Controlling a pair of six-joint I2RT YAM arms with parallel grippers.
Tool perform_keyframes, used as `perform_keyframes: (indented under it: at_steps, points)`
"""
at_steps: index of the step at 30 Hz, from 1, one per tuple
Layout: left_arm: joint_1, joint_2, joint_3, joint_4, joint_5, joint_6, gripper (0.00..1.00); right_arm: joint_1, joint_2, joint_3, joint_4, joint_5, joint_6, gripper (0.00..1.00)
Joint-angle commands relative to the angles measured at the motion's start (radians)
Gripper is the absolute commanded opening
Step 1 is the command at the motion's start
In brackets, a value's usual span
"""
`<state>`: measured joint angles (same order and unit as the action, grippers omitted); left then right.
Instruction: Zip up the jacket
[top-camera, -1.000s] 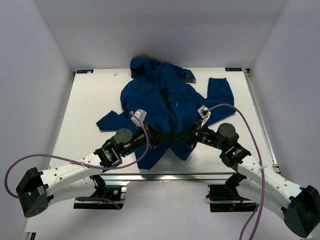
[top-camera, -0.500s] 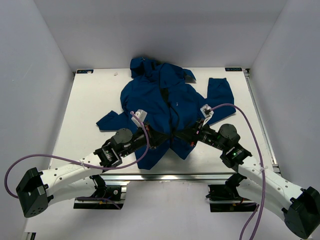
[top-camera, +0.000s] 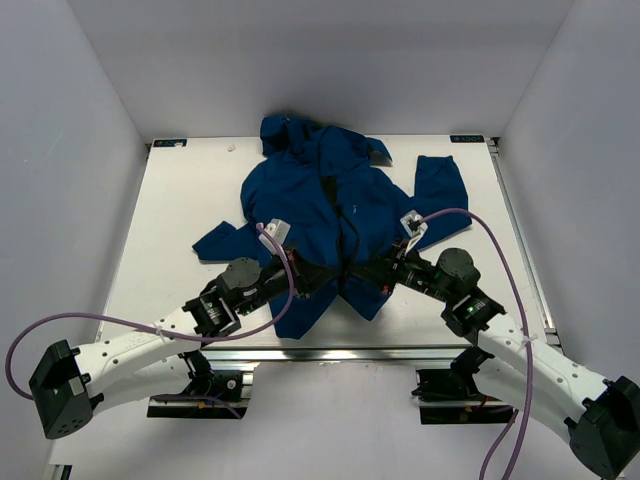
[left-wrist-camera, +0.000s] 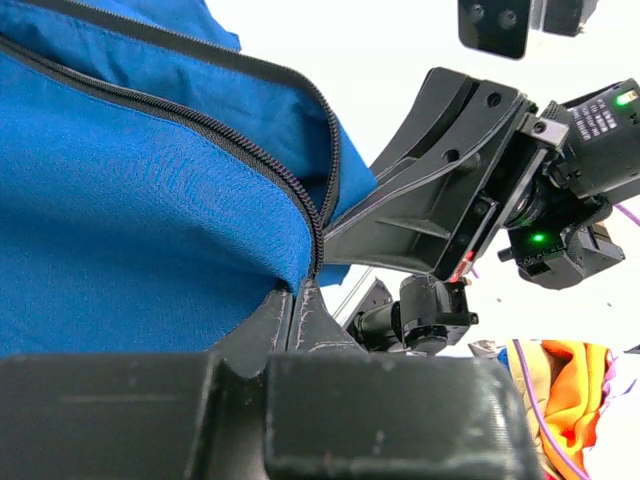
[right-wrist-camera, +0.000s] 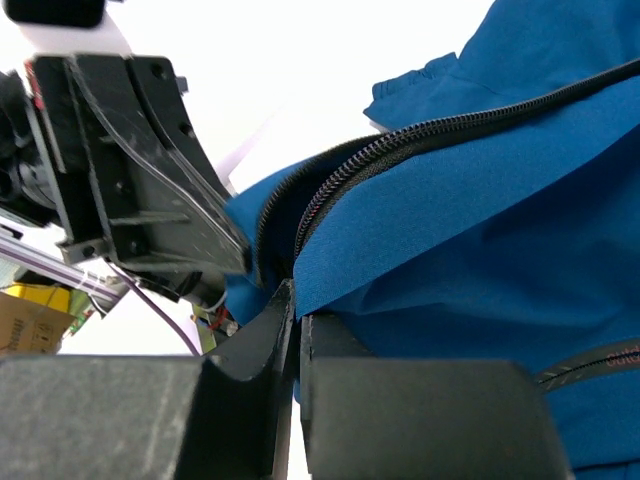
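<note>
The dark blue hooded jacket (top-camera: 335, 205) lies spread on the white table (top-camera: 180, 200), hood at the far side, front zipper running down its middle. Both grippers meet at its near hem. My left gripper (top-camera: 322, 276) is shut on the hem by the zipper's left track; in the left wrist view its jaws (left-wrist-camera: 296, 296) pinch blue fabric (left-wrist-camera: 130, 220) at the end of the zipper teeth (left-wrist-camera: 250, 160). My right gripper (top-camera: 364, 272) is shut on the right hem; in the right wrist view (right-wrist-camera: 297, 300) the fabric edge (right-wrist-camera: 470, 240) sits between its closed jaws, beside the zipper teeth (right-wrist-camera: 420, 135).
The sleeves spread out to the left (top-camera: 215, 243) and right (top-camera: 440, 180). Purple cables (top-camera: 490, 250) loop over both arms. The table's near edge rail (top-camera: 330, 350) lies just below the grippers. Grey walls enclose the table. An orange cloth (left-wrist-camera: 560, 390) shows off the table.
Both grippers keep their hold on the hem. The two wrists have shifted slightly apart, left wrist leftward and right wrist rightward; the jacket otherwise lies as before.
</note>
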<state>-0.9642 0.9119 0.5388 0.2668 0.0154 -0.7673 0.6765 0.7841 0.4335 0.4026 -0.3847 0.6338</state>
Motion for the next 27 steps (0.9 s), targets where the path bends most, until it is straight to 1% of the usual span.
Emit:
perform_keyframes:
  at_steps: [1, 6, 16, 27]
  points:
    - [-0.002, -0.025, 0.015, 0.015, -0.002, 0.002, 0.00, 0.006, -0.020, 0.014, -0.018, 0.001, -0.042, 0.00]
    - [-0.002, -0.018, 0.020, 0.018, -0.002, 0.002, 0.00, 0.008, -0.017, -0.010, 0.045, -0.065, -0.022, 0.00]
    - [-0.002, 0.010, -0.007, 0.072, 0.011, -0.029, 0.00, 0.006, 0.012, 0.007, 0.102, -0.079, -0.010, 0.00]
    - [-0.002, 0.018, -0.014, 0.068, -0.002, -0.038, 0.00, 0.009, 0.012, -0.001, 0.111, -0.074, -0.009, 0.00]
